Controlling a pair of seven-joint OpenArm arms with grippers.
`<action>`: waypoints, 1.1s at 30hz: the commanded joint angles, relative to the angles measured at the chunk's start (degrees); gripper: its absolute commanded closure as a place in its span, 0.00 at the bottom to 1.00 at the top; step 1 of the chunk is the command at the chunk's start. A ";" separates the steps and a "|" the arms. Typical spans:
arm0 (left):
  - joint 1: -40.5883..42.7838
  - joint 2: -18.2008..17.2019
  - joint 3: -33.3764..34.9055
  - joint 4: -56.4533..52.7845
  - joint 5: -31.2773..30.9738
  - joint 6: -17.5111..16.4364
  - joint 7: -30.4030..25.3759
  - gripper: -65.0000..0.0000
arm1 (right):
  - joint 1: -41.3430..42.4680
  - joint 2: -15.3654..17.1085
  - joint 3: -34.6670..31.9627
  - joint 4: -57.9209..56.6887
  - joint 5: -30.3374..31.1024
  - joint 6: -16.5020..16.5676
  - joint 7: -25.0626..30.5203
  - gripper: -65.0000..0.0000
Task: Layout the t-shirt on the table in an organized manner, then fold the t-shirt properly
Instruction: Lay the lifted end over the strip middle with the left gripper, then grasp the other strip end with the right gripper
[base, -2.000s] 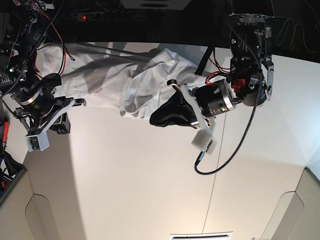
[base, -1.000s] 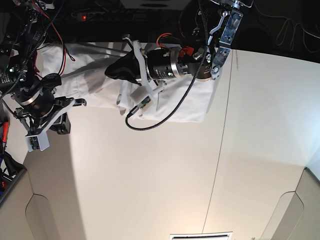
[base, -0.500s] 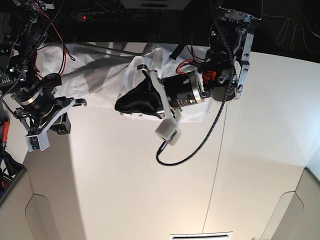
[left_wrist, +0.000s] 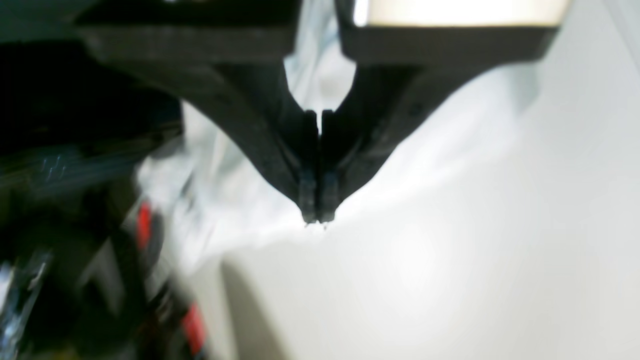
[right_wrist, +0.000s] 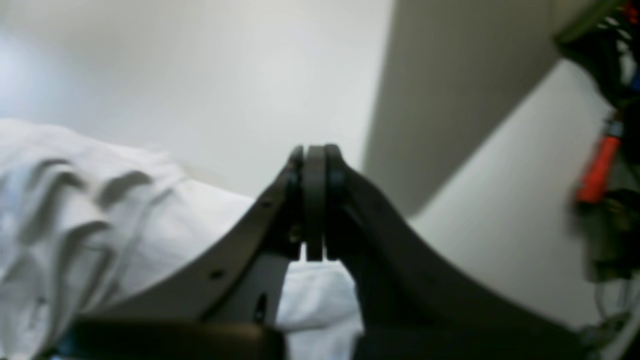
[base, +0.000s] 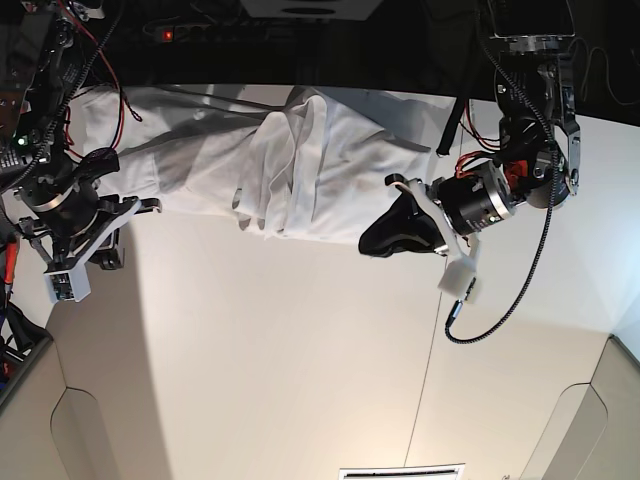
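The white t-shirt (base: 300, 160) lies bunched and creased in a long band along the table's (base: 300, 350) far edge. My left gripper (base: 368, 244) is at the shirt's near edge on the right. Its black jaws are pressed together (left_wrist: 315, 220), and I cannot tell whether any cloth is caught in the tips. The shirt (left_wrist: 240, 200) shows blurred behind it. My right gripper (base: 108, 256) hangs at the left, just off the shirt's near edge. It is shut (right_wrist: 314, 150) with nothing between its jaws, and folds of the shirt (right_wrist: 100, 210) lie beside it.
A thin dark seam (base: 430, 360) runs down the table. Rounded cut-outs (base: 100, 430) mark the near corners. A black cable (base: 500, 300) loops below the left wrist. Red and black wires (base: 60, 60) hang over the shirt's far left end.
The left arm swept left over the shirt, then back right and down to its near edge. The shirt's right part now reaches further right. The right arm barely shifted.
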 joint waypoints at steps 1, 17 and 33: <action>-0.39 -0.87 0.09 1.09 -1.55 -0.56 0.15 1.00 | 0.61 0.85 0.28 0.98 0.31 0.24 0.68 1.00; 5.25 -2.78 0.20 1.07 -1.53 -0.56 -3.34 1.00 | 0.63 2.51 12.13 -11.32 14.27 7.26 -0.22 0.65; 5.22 -2.78 0.20 1.05 -1.53 -0.56 -3.52 1.00 | 0.61 11.63 25.33 -40.02 45.20 13.57 -8.85 0.44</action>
